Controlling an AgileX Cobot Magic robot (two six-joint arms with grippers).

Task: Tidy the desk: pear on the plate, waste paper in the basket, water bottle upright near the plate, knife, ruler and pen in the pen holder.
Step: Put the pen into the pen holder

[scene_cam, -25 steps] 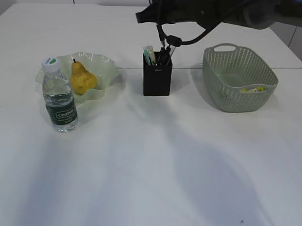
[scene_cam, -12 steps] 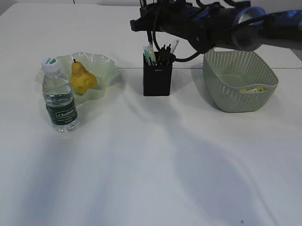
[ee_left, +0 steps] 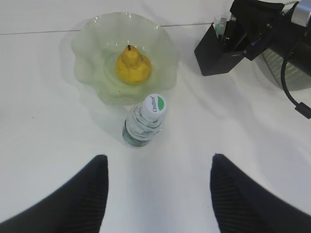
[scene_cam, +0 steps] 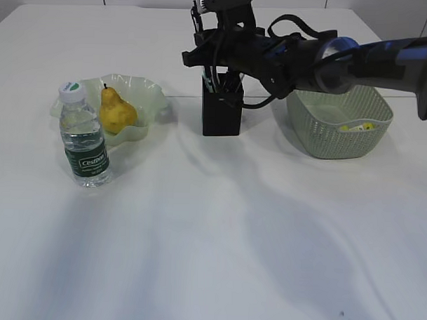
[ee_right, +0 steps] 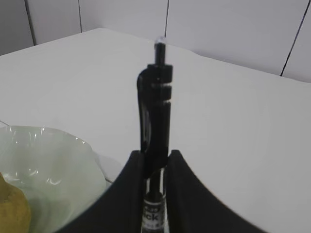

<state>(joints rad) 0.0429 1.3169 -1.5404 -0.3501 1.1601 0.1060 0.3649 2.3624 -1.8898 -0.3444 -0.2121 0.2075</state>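
Now we hold the pen (ee_right: 154, 121) upright, pinched in the right pincer (ee_right: 155, 167) over the pen holder (scene_cam: 222, 108) near the surface's (scene_cam: 217, 244) far edge, long axis pointing down into it. A second ago, this arm sat higher. The left pincer (ee_left: 158, 187) hangs open, empty.

right arm (scene_cam: 301, 54) reaches in across the middle with its gripper (ee_right: 154, 162) pinched tight, left gripper (ee_left: 155, 194) hanging wide open
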